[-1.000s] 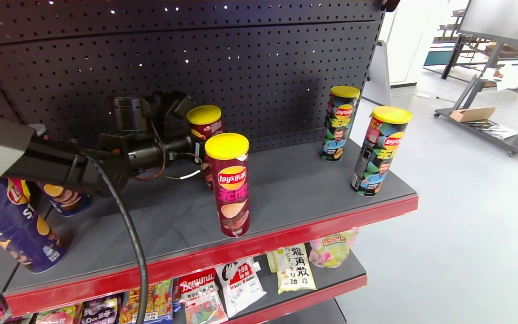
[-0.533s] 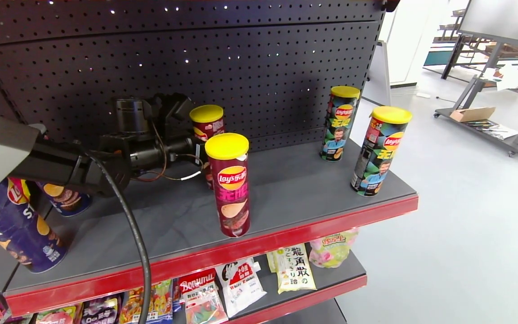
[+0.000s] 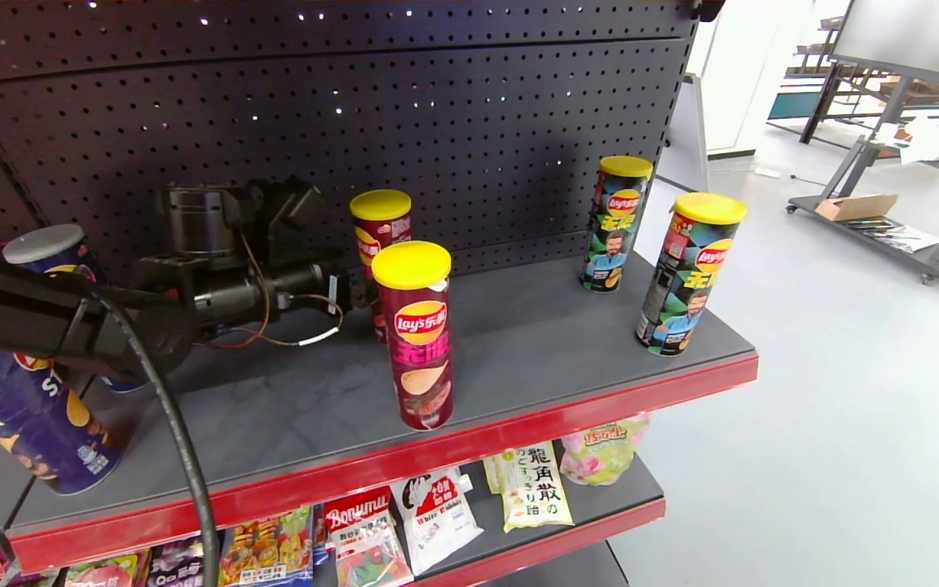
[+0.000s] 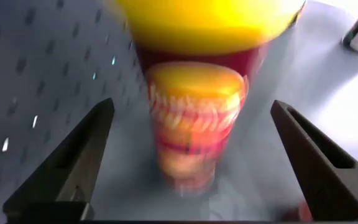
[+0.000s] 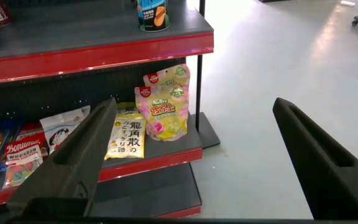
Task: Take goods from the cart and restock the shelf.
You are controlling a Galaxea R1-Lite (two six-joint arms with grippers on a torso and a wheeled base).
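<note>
My left gripper (image 4: 192, 104) is spread wide, one finger on each side of the rear red can (image 3: 381, 236), and I cannot see either finger touching it. That can stands upright on the shelf (image 3: 518, 342), just behind the front red can (image 3: 418, 342) and close to the pegboard (image 3: 437, 122). Two green cans (image 3: 616, 224) stand well to the right of the front red can, and a blue can (image 3: 29, 424) well to its left. My right gripper (image 5: 194, 102) is also spread and holds nothing, with a pink snack bag (image 5: 163, 106) on the lower shelf beyond it.
</note>
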